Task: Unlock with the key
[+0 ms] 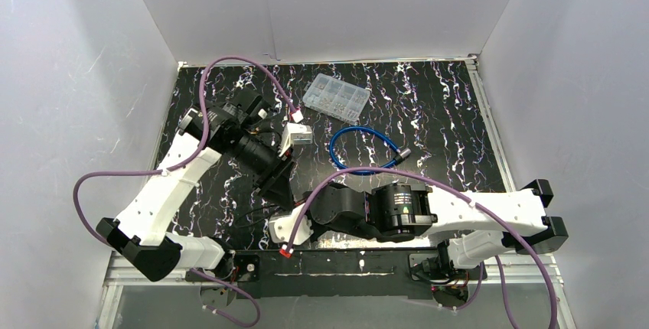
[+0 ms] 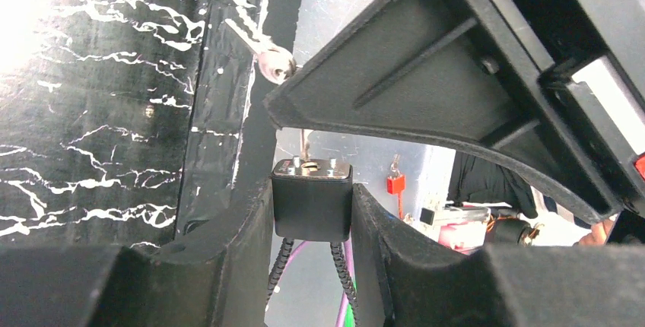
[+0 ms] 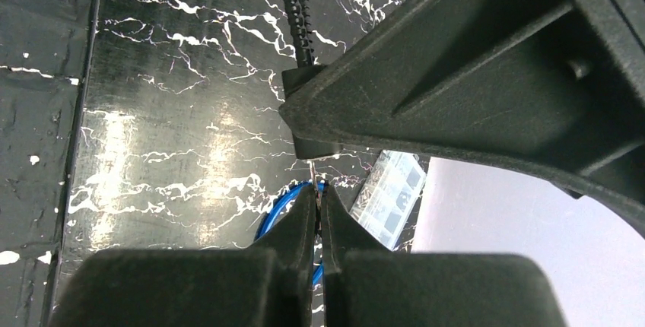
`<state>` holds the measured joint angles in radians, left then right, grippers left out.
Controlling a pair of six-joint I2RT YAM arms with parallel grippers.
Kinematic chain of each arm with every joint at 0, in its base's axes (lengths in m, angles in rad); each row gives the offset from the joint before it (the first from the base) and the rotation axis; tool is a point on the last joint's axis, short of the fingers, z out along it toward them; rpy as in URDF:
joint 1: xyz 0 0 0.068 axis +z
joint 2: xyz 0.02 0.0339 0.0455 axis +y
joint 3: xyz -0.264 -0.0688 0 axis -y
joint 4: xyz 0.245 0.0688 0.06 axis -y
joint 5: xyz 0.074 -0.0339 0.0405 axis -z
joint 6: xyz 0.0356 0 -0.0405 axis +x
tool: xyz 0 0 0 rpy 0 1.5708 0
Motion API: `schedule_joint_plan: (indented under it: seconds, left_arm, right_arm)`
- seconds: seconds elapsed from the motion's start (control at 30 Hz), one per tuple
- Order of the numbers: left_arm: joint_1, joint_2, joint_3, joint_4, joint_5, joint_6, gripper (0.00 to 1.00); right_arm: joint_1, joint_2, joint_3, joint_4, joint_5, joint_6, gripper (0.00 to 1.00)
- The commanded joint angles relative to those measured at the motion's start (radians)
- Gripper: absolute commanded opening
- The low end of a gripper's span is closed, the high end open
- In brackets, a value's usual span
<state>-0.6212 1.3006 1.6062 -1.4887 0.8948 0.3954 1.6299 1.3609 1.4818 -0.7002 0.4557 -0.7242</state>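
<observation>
Clamping one padlock (image 2: 312, 207), left gripper (image 2: 312, 190) meets right gripper (image 3: 319, 209) pinching one key (image 3: 312, 170).

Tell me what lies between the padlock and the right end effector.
A thin key blade spans that gap, from the top of the padlock up to the right end effector; the left wrist view shows it.

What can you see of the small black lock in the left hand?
The lock is a small black block with a shiny metal top face, clamped on both sides by the left hand. Two ribbed black cables run from its underside. A thin key blade, pinched by the right hand, meets its top; how deep it sits is hidden.
</observation>
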Motion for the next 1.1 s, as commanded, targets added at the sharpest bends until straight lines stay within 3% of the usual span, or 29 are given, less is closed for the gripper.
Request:
schedule_joint_plan:
  seconds: [0.0,0.5,1.07]
  left_arm:
    - [0.017,-0.005,0.032,0.055,0.000,-0.055,0.00]
    - [0.017,-0.030,-0.016,0.016,0.044,0.016,0.00]
    - [0.020,0.040,0.051,0.077,-0.006,-0.016,0.00]
  right_arm:
    - [0.012,0.010,0.008,0.078,-0.020,0.025,0.01]
    - [-0.005,0.000,0.012,0.124,0.035,-0.004,0.01]
    - [0.019,-0.010,-0.002,0.125,-0.050,0.046,0.01]
